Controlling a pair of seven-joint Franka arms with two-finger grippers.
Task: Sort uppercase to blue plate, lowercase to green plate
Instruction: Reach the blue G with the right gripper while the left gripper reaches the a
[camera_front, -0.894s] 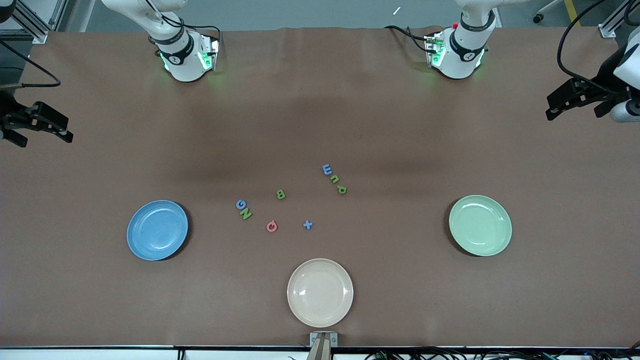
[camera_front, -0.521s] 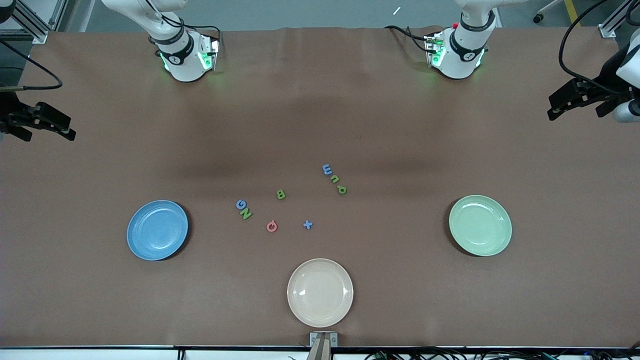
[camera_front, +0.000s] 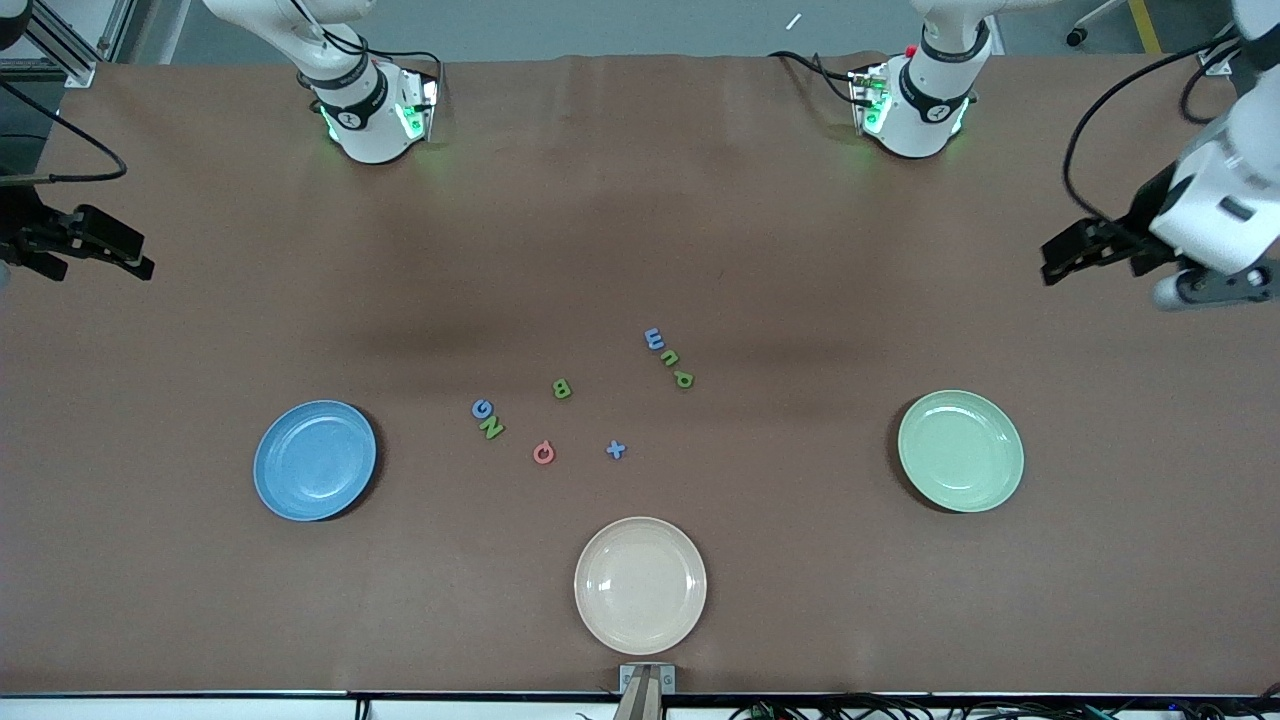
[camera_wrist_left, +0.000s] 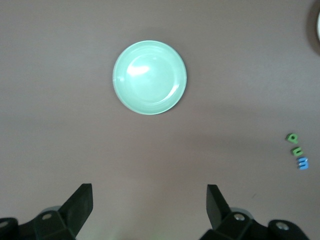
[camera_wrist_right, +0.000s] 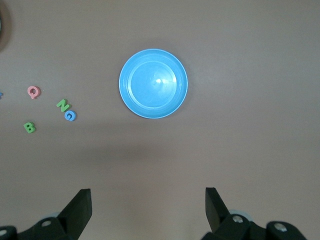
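Sorting has not begun: left gripper (camera_front: 1062, 264) at the frame's right edge and right gripper (camera_front: 125, 258) at its left edge hang empty, jaws apart; next, reach the central uppercase (camera_front: 487, 418) or lowercase (camera_front: 668, 357) cluster.

Bare table (camera_front: 640, 200) lies open between the robot bases and the letters. The blue plate (camera_front: 315, 460) and green plate (camera_front: 960, 450) sit well apart from the letter cluster (camera_front: 580, 400), with free lanes between. The cream plate (camera_front: 640, 585) sits nearer the camera than the blue x (camera_front: 616, 450). G (camera_front: 482, 408) and N (camera_front: 491, 429) nearly touch, as do m (camera_front: 655, 339), n (camera_front: 668, 358), p (camera_front: 683, 379).
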